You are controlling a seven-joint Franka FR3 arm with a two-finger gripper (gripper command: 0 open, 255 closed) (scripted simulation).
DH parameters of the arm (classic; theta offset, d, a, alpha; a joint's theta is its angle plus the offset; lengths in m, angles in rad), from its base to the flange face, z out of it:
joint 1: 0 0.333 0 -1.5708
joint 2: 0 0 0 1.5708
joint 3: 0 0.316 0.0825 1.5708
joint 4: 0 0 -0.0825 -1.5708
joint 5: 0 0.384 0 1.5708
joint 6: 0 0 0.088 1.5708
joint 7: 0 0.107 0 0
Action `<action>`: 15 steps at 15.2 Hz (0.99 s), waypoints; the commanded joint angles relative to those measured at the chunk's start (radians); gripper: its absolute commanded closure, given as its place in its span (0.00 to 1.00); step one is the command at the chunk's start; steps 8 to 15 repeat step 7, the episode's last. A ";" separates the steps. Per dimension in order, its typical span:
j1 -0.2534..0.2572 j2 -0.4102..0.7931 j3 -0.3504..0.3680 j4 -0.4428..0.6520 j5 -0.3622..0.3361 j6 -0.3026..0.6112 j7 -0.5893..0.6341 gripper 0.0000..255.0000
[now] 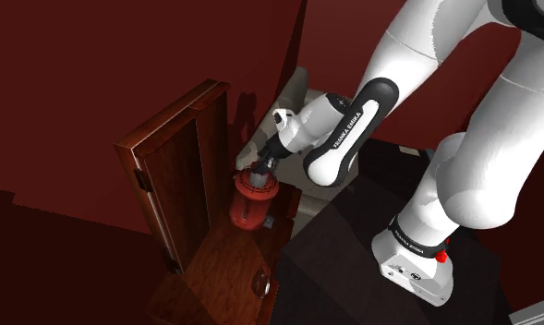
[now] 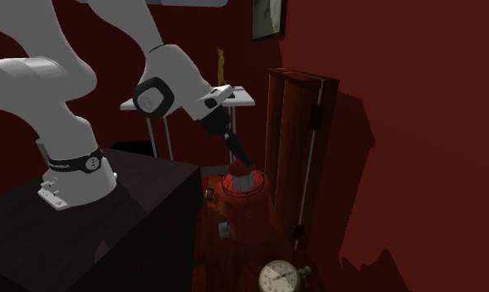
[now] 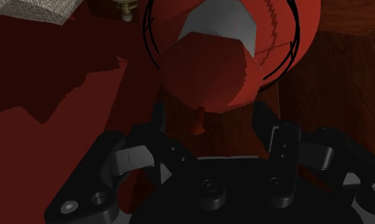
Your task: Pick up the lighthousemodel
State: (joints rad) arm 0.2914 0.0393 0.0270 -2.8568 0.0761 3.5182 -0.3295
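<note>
Gripper (image 3: 210,118) open, fingers apart either side of a pointed red cap, no pinch visible. Lighthouse model (image 3: 205,70) lies straight ahead along the approach axis, v. close: red body, grey band under the roof. It stands upright on the wooden tabletop (image 1: 225,272), long axis vertical, tip pointing up at the palm. Hand comes in tilted, so prob. needs squaring before closing. Brown door panel (image 1: 177,166) is just beyond.

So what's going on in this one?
A white Franka arm is working on the red lighthouse model, which stands upright on a reddish wooden surface beside a wooden door. The black gripper sits right at the model's top, its red roof close in front of the hand in the wrist view. The model appears to rest on the surface, not yet lifted.
</note>
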 commanded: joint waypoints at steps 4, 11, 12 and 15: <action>0.000 -0.104 0.003 -0.004 0.025 -0.095 -0.021 1.00; -0.006 -0.128 0.012 -0.005 0.033 -0.118 -0.027 1.00; -0.006 -0.128 0.012 -0.005 0.033 -0.118 -0.027 1.00; -0.006 -0.128 0.012 -0.005 0.033 -0.118 -0.027 1.00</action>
